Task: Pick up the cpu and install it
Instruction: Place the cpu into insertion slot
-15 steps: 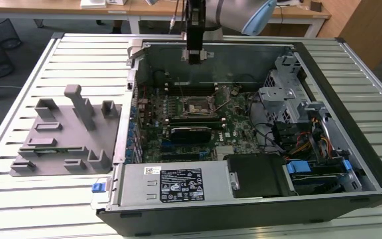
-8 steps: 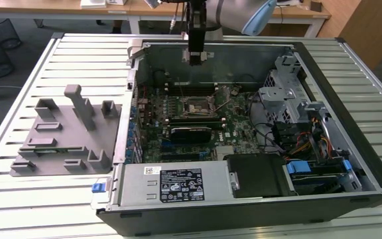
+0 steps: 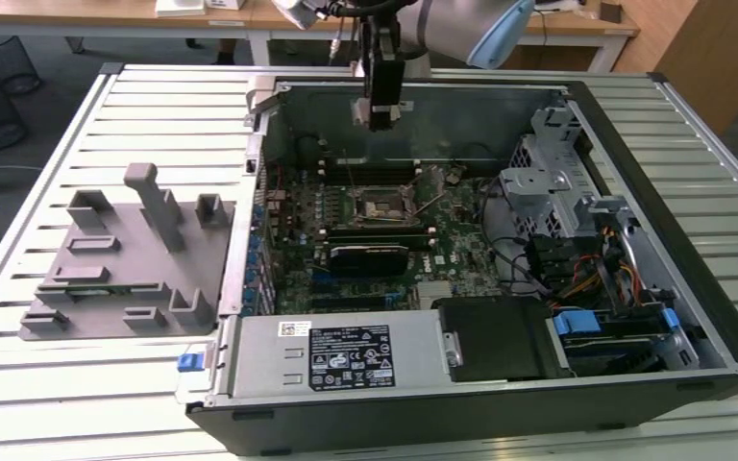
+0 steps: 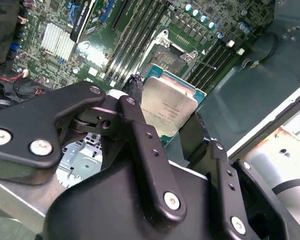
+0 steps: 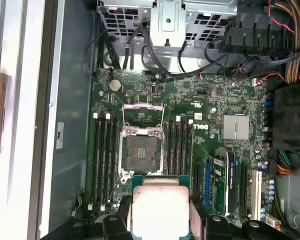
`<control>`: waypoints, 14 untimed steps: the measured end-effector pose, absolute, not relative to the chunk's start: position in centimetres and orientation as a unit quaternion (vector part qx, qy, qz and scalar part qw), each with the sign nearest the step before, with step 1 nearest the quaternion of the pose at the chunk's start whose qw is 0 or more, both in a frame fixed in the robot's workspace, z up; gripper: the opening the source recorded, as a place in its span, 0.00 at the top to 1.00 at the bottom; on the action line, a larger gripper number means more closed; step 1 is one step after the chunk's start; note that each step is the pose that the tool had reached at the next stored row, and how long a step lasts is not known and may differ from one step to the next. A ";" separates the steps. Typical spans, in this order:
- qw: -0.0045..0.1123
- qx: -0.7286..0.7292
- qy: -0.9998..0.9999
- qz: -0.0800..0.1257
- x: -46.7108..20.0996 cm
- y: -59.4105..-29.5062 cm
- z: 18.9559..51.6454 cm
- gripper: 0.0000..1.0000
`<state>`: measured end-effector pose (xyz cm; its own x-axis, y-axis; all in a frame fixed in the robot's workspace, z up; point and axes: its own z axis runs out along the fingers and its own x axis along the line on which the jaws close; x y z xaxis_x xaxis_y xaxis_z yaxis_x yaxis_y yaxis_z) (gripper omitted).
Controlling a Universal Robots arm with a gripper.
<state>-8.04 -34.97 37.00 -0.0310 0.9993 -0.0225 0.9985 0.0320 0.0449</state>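
Claw (image 4: 166, 102) pinches the cpu (image 4: 169, 112) by two opposite edges, one black finger (image 4: 134, 90) on each side. The chip hangs in the air inside the open computer case (image 3: 484, 120), toward the bench's far edge and clear of the board. In the first wrist view the socket (image 5: 139, 152) lies just beyond the chip, not under it, lid frame flipped open.

Step looks like carrying the chip to the socket. Done well, I'd say: keep the chip flat, square its edges to the socket frame, centre it before any descent, no sideways drag over the contacts, grip kept even so it can't tilt.

Count:
- one cpu
- one claw, two fingers
- one socket
- one green board (image 5: 210, 100)
- one case
- one grey holder block (image 3: 126, 259) on the bench (image 3: 126, 125), by the exterior view's left edge
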 end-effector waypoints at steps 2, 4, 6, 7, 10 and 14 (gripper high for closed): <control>0.024 0.696 0.718 0.008 -8.0 -35.0 37.0 0.46; 0.024 0.696 0.718 0.008 -8.0 -35.0 37.0 0.46; 0.024 0.696 0.718 0.009 -8.0 -35.0 36.9 0.46; 0.024 0.696 0.718 0.009 -8.0 -35.0 36.9 0.46; 0.024 0.696 0.718 0.009 -8.0 -35.0 36.9 0.46; 0.024 0.696 0.718 0.009 -8.0 -35.0 36.8 0.46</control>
<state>-8.04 -34.97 36.81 -0.0310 0.9993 -0.0218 0.9985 0.0319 0.0453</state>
